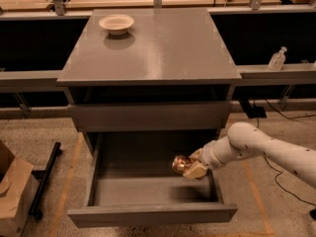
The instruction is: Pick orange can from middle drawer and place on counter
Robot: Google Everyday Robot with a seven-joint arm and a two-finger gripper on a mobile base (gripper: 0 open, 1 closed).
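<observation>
The orange can [179, 163] is a small shiny golden can held in my gripper [189, 167], lifted clear of the floor of the open middle drawer [148, 212]. The can is tilted on its side, pointing left. My white arm reaches in from the right over the drawer's right wall. The gripper is shut on the can. The counter [163, 48] is the flat grey top of the cabinet above, with the drawer front one level higher shut below it.
A pale round bowl [116, 23] sits at the counter's far left corner. A cardboard box [12, 191] and a black bar [44, 179] lie on the floor at left. A clear bottle [277, 59] stands on the ledge at right. Cables trail on the floor at right.
</observation>
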